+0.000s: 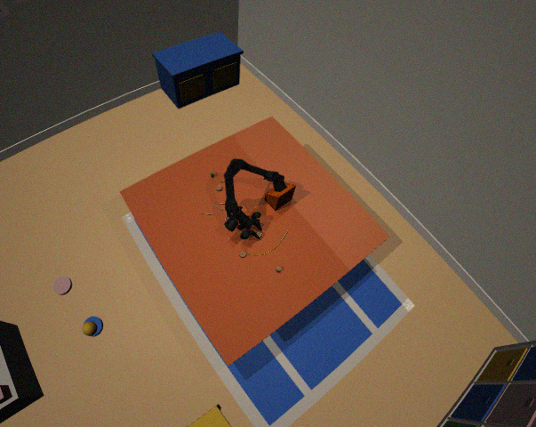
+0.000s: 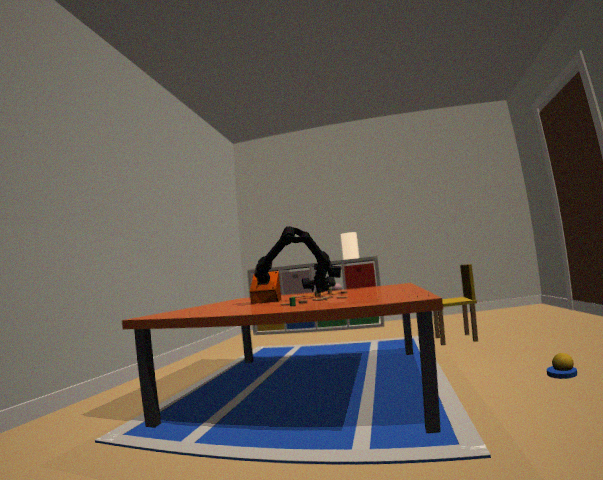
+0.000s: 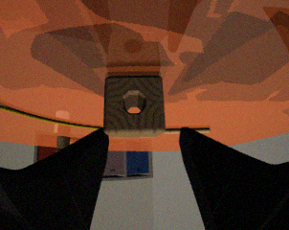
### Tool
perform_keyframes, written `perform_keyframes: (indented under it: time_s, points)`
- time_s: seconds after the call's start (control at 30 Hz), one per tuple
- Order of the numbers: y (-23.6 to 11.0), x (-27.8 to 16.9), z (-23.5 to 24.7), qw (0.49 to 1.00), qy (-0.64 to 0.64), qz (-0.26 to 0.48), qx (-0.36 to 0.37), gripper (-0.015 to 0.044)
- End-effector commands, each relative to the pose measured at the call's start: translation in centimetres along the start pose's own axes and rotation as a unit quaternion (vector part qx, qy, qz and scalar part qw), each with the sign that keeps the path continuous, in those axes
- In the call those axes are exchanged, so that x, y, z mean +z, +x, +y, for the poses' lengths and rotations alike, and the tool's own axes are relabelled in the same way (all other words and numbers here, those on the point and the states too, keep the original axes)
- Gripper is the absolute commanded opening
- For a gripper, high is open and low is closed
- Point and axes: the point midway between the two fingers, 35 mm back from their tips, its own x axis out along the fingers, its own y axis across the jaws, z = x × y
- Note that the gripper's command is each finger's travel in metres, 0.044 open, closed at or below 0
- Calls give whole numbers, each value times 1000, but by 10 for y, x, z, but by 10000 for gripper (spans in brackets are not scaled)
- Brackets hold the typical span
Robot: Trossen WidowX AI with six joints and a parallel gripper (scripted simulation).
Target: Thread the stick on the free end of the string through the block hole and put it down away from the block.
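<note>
Black arm reaches down from its orange base box (image 1: pixel 280 195) onto the orange table (image 1: pixel 332 221), black parallel-jaw gripper (image 3: pixel 144 148) low over the top, fingers parted, gripping nothing. Square wooden block with a hole through it (image 3: pixel 133 103) sits just ahead of the fingertips, apart from them. Thin yellow-black string (image 1: pixel 270 250) curves from the round wooden button (image 1: pixel 243 253) on the table; its thin wooden stick end (image 1: pixel 284 235) lies flat, near the gripper. Loose sticks (image 1: pixel 206 213) and a second wooden disc (image 1: pixel 278 269) lie scattered nearby

orange table (image 1: pixel 332 221), block (image 3: pixel 135 103), string (image 1: pixel 270 250), buttons
</note>
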Motion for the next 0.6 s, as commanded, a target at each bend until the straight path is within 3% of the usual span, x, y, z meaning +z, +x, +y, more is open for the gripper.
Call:
perform_keyframes:
  time_s: [0.0, 0.57]
  points:
    - [-44, -10, 4, 1000, -2, -2, 10, 238]
    - [-54, -13, 3, 1000, -2, -2, 10, 238]
